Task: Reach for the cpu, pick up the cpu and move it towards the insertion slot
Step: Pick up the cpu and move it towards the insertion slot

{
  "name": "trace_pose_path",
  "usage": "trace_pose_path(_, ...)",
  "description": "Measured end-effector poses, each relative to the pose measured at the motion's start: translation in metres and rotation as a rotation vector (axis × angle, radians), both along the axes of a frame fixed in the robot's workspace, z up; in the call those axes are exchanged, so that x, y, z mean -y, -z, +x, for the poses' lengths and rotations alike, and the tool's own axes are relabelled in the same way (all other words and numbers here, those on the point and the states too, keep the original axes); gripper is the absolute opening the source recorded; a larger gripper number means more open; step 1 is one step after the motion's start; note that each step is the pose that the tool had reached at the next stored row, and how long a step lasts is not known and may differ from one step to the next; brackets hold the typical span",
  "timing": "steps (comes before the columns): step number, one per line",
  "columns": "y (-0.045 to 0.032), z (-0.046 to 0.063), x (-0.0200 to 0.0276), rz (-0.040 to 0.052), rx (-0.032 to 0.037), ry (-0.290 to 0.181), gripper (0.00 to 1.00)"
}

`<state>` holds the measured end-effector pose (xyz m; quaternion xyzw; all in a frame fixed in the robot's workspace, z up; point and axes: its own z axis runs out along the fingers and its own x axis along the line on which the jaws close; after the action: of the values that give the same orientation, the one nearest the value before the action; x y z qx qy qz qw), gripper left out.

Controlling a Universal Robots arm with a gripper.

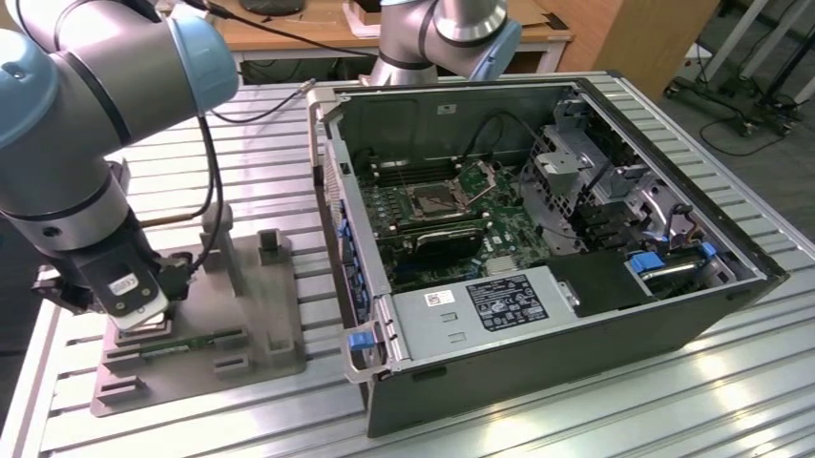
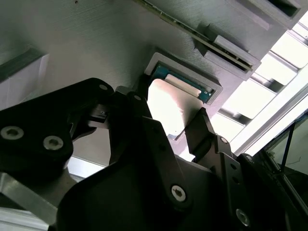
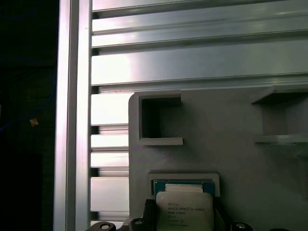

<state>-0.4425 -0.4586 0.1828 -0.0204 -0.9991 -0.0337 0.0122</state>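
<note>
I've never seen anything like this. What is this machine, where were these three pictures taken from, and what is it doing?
The grey-and-blue machine is a robot arm with a grasping tool, the end effector, at its tip. The exterior view comes from a camera standing off the arm; both wrist views come from cameras riding near its wrist. On the slatted metal table sit a grey holder and an open computer case. The end effector is right at the cpu, a small silver chip lying in the holder's recess; it is gripping it. The insertion slot is the square socket inside the case.
</note>
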Motion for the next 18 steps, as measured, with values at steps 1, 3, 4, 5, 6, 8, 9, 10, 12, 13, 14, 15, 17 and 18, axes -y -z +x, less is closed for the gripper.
trace_pose_path(1,-0.0006,0.0000,0.0000,-0.0001,-0.0001,0.000,0.54)
trace_pose_path(3,-0.0014,0.0000,0.0000,-0.0001,-0.0002,0.000,0.54)
trace_pose_path(4,-0.0017,0.0000,0.0000,-0.0001,-0.0001,0.000,0.54)
trace_pose_path(5,-0.0021,0.0000,0.0000,-0.0001,-0.0001,0.000,0.54)
trace_pose_path(6,-0.0025,0.0000,0.0000,-0.0002,-0.0002,0.000,0.54)
trace_pose_path(8,-0.0031,0.0000,0.0000,-0.0001,-0.0001,0.000,0.54)
trace_pose_path(9,-0.0037,-0.0001,0.0000,-0.0003,-0.0004,0.000,0.54)
trace_pose_path(10,-0.0042,0.0000,0.0000,-0.0002,-0.0002,0.000,0.54)
trace_pose_path(12,-0.0048,0.0000,0.0000,-0.0001,-0.0001,0.000,0.54)
trace_pose_path(13,-0.0048,0.0000,0.0000,0.0001,0.0001,0.000,0.54)
trace_pose_path(14,-0.0051,0.0000,0.0000,-0.0001,-0.0001,0.000,0.54)
trace_pose_path(15,-0.0053,0.0000,0.0000,-0.0001,-0.0002,-0.001,0.54)
trace_pose_path(17,-0.0056,0.0000,0.0000,-0.0002,-0.0002,-0.001,0.54)
trace_pose_path(18,-0.0058,0.0000,0.0000,-0.0002,-0.0002,-0.001,0.54)
